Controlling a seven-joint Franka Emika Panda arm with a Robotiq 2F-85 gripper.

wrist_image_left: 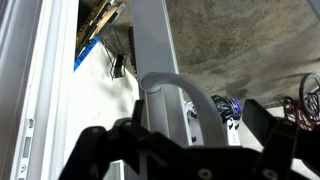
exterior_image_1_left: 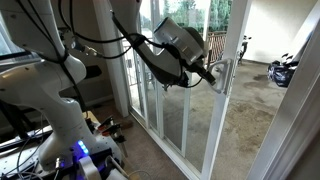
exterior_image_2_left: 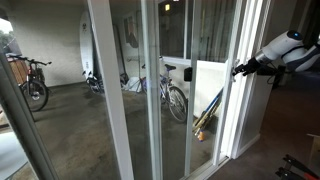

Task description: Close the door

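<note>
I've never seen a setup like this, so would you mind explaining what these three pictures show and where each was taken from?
The machine is a single robot arm with a two-fingered claw at its tip. Two pictures come from cameras standing apart from the robot, at different spots; the third comes from a camera on its wrist, looking along the claw. The arm reaches to a sliding glass door and its white loop handle. In the wrist view the claw's fingers stand apart on either side of the handle, so it looks open rather than gripping. A bicycle stands beyond the glass.
</note>
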